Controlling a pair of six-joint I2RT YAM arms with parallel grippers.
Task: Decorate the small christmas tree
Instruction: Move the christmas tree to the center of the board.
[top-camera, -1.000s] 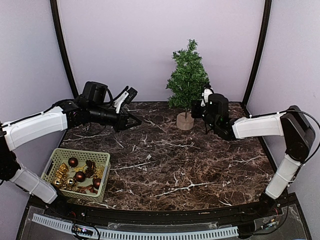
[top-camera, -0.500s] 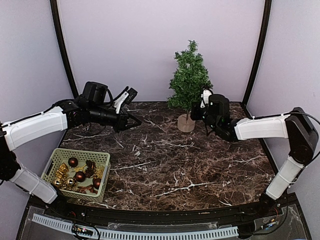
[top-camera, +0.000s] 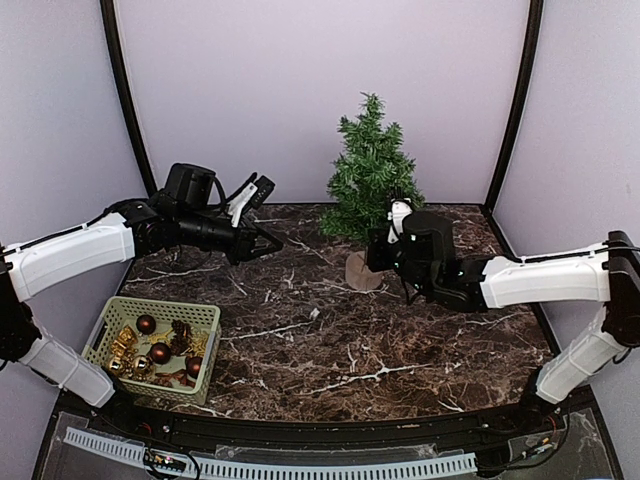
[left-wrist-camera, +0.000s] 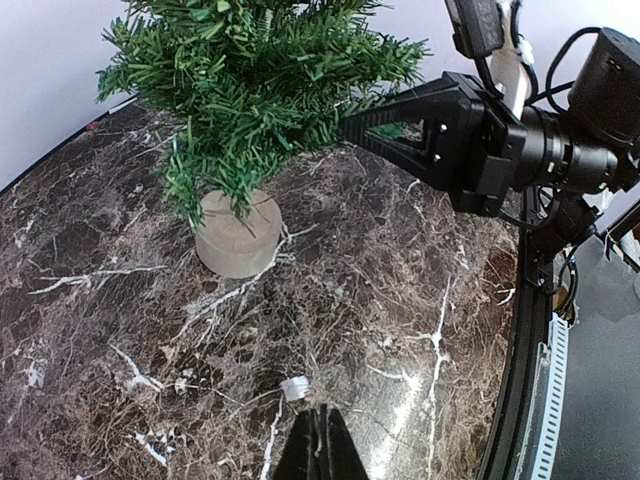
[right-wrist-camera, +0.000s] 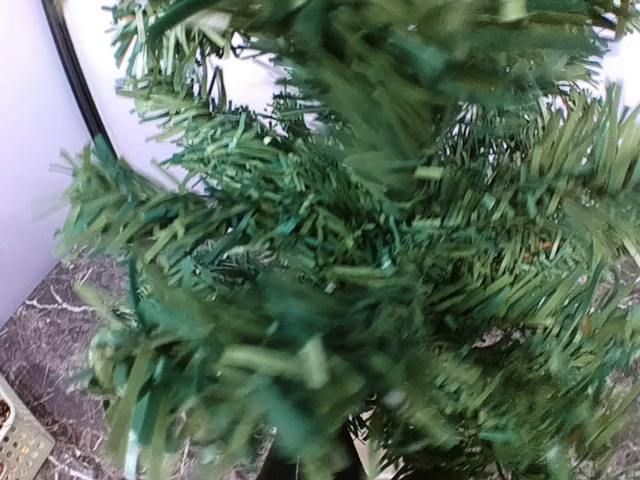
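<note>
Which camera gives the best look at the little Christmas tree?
The top external view: the small christmas tree shows whole, from tip to wooden base. The left wrist view cuts off its top; the right wrist view shows only blurred needles up close.

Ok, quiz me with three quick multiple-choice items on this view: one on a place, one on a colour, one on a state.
1. Where does the basket stand on the table?
A. near-left corner
B. far-right corner
C. dead centre

2. What colour is the basket?
A. red
B. light green
C. black

3. How is the left tool?
A. wide open
B. shut on a ball
C. shut and empty, above the table

Key:
1 A: the top view shows it at the near-left corner, beside the left arm.
2 B: its mesh walls are pale green.
3 C: its fingers meet in a point with nothing between them, clear of the marble.
</note>
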